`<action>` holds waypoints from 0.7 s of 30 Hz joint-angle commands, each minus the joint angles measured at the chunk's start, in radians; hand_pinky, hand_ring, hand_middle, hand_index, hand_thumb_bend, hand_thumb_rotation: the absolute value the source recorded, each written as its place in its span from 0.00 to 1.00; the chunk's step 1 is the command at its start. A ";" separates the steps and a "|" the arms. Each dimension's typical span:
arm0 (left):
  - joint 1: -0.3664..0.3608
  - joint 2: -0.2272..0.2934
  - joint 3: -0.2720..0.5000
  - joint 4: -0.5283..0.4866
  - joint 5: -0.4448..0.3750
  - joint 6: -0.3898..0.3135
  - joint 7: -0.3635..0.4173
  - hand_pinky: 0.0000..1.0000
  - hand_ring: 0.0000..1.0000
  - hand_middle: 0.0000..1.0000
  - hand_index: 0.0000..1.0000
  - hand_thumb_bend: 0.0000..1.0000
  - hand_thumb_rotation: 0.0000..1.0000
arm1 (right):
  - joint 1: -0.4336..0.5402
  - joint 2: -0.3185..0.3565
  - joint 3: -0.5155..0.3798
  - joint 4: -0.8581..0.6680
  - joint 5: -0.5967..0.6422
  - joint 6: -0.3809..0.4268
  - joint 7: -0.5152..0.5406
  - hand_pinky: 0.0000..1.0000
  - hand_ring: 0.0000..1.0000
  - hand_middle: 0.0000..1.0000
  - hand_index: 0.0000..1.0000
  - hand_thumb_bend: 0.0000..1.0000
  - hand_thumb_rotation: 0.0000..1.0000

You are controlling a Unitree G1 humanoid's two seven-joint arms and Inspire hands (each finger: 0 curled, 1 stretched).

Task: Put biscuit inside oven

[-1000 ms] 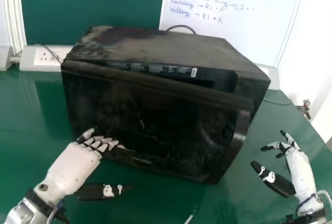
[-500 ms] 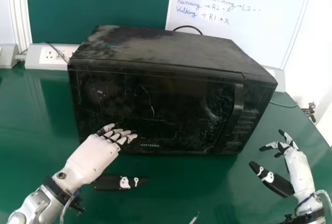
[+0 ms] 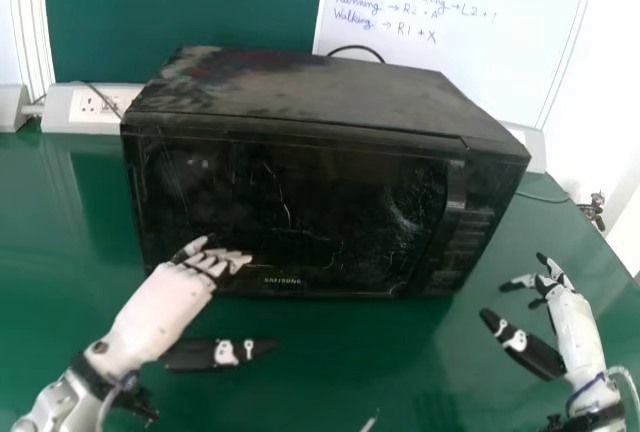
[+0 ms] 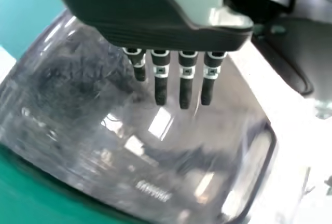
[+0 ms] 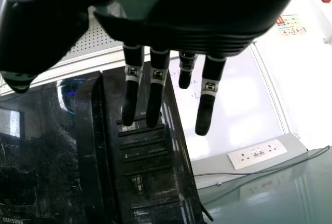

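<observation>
Closed oven door [image 3: 340,182] blocks way; whiteboard [image 3: 510,67], sockets [image 3: 92,105] behind; left hand [image 3: 155,320], right hand [image 3: 581,334] wide

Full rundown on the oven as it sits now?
The oven is a black, boxy unit standing upright on the green table, front toward the robot. Its glossy, scratched door looks shut; an upright handle runs beside a panel with ridge-like bars. The top is dull with patchy smudges. The left hand is at the door's lower left; contact can't be confirmed.
</observation>
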 commanded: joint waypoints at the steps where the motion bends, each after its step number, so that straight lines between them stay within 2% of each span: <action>1: 0.068 -0.003 0.035 -0.041 -0.103 -0.036 0.002 0.91 0.87 0.88 0.90 0.75 0.99 | 0.011 0.001 -0.001 -0.003 0.004 -0.005 0.004 0.49 0.61 0.66 0.63 0.96 0.19; 4: 0.149 -0.023 0.059 -0.093 -0.301 -0.059 -0.049 0.92 0.87 0.89 0.91 0.76 1.00 | 0.009 -0.001 -0.001 -0.004 -0.001 -0.001 0.003 0.51 0.62 0.66 0.63 0.96 0.18; 7: 0.208 -0.040 0.073 -0.118 -0.504 -0.113 -0.090 0.92 0.89 0.89 0.92 0.76 0.99 | 0.004 -0.001 -0.001 0.002 0.003 -0.007 0.000 0.51 0.63 0.65 0.62 0.97 0.17; 9: 0.252 -0.048 0.081 -0.159 -0.645 -0.099 -0.140 0.93 0.93 0.92 0.93 0.76 0.98 | -0.001 -0.001 -0.001 0.012 0.007 -0.018 -0.005 0.51 0.62 0.65 0.62 0.97 0.16; 12: 0.323 -0.065 0.103 -0.219 -0.789 -0.060 -0.183 0.95 0.93 0.93 0.94 0.78 1.00 | -0.010 0.000 0.000 0.029 0.010 -0.035 -0.015 0.51 0.61 0.65 0.62 0.97 0.16; 15: 0.388 -0.092 0.125 -0.265 -0.907 -0.015 -0.209 0.98 0.93 0.93 0.95 0.79 1.00 | -0.015 -0.001 0.000 0.036 0.001 -0.040 -0.020 0.51 0.61 0.65 0.62 0.97 0.16; 18: 0.432 -0.131 0.147 -0.307 -0.952 0.048 -0.193 0.97 0.91 0.92 0.94 0.83 1.00 | -0.017 -0.002 -0.002 0.044 0.004 -0.049 -0.023 0.49 0.60 0.65 0.62 0.97 0.15; 21: 0.459 -0.157 0.165 -0.333 -1.014 0.094 -0.207 0.99 0.91 0.92 0.94 0.82 1.00 | -0.019 -0.006 -0.005 0.059 0.009 -0.063 -0.026 0.49 0.60 0.65 0.62 0.97 0.16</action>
